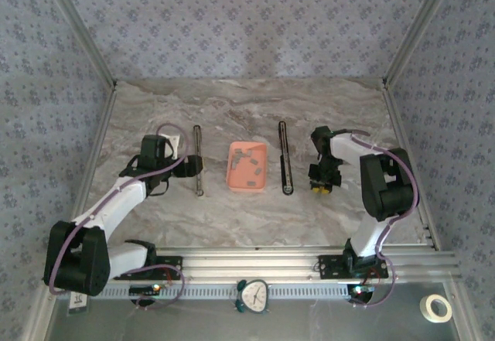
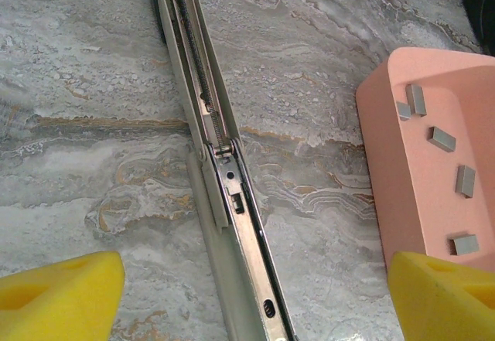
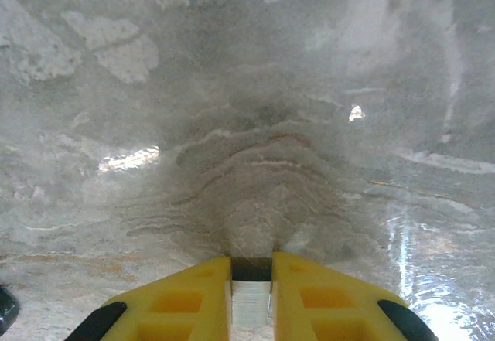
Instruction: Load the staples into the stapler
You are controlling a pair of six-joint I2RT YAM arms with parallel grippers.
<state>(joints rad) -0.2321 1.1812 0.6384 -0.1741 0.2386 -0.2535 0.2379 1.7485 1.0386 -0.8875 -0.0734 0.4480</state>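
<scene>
**A:** While we are looking down from above, where are the staples point(image 1: 253, 169) lying?

**B:** We are seeing them lying loose inside the salmon-pink tray point(image 1: 246, 189). It is sitting on the marble bench point(image 1: 232, 109) between two staplers. From the left wrist we are counting five short grey strips, scattered apart on the tray floor.

**A:** And how are the staplers lying?

**B:** Both are lying opened out flat, running from near to far. The left stapler point(image 1: 198, 159) is lying just left of the tray and the right stapler point(image 1: 286, 159) just right of it. From the left wrist we are looking into the left stapler's open channel, with its coiled spring showing.

**A:** How are the left fingers point(image 2: 62, 291) standing?

**B:** They are standing wide apart and gripping nothing. The left stapler is showing between the two yellow tips, and the tray is sitting off to the right.

**A:** And the right fingers point(image 3: 178, 302)?

**B:** They are pressing almost together over bare bench, to the right of the right stapler and well apart from the tray. We are noticing a thin pale sliver in the slit between them, but we cannot tell what it is.

**A:** Are we seeing anything else?

**B:** A small clock point(image 1: 252, 295) is sitting at the near edge between the arm bases. A tape roll point(image 1: 439, 307) is lying in the near right corner.
</scene>
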